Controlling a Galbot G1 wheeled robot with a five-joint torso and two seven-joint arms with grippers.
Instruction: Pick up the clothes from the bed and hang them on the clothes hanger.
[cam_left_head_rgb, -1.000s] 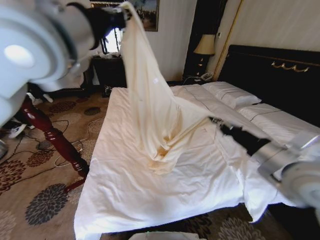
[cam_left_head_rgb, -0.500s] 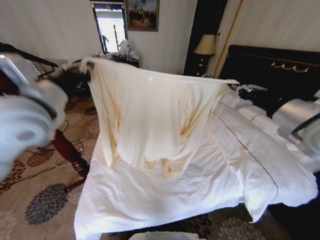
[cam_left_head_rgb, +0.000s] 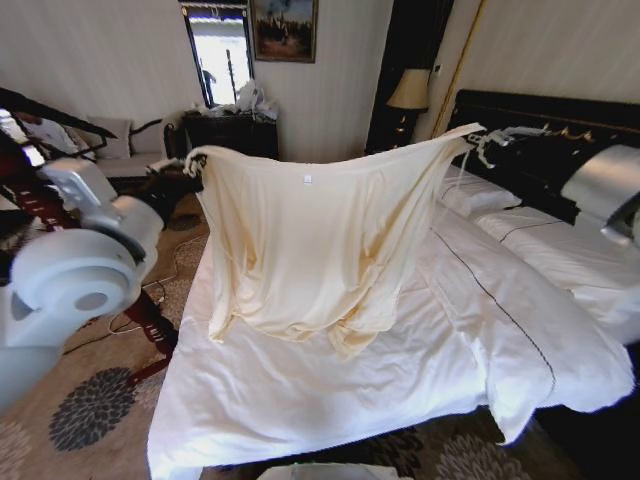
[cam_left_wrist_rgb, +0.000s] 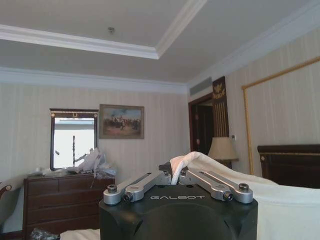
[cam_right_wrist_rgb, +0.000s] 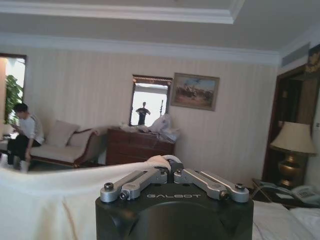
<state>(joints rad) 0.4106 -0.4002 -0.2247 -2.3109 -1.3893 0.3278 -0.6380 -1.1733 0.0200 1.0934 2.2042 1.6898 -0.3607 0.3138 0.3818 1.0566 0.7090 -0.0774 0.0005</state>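
Legend, as I read it from the operator's station. The word "GALBOT" is printed in pale letters on the black housing of each wrist, legible in both wrist views; I can read no other writing, and the small white tag (cam_left_head_rgb: 307, 179) near the garment's upper edge is too small to make out.

The clothes (cam_left_head_rgb: 320, 240), a single cream garment of thin fabric, hang spread between my two arms above the bed (cam_left_head_rgb: 300, 400). Its upper edge runs from the left gripper (cam_left_head_rgb: 190, 158) across to the right gripper (cam_left_head_rgb: 478, 135), sagging slightly in the middle. The lower hem reaches down to the white sheets; I cannot tell whether it touches them.

In the left wrist view, the left gripper (cam_left_wrist_rgb: 172, 176) has its jaws pressed together on a bunched fold of the cream fabric, which rises just above the linkage. In the right wrist view, the right gripper (cam_right_wrist_rgb: 170, 165) pinches a fold of the same fabric in like manner, with the cloth trailing away to one side.

The bed carries white sheets and pillows (cam_left_head_rgb: 480, 195) before a black headboard (cam_left_head_rgb: 560, 130) with gold ornament. A dark red turned wooden post (cam_left_head_rgb: 140, 310) stands on the patterned carpet at the bed's left side. A table lamp (cam_left_head_rgb: 410, 92) stands beside the headboard.
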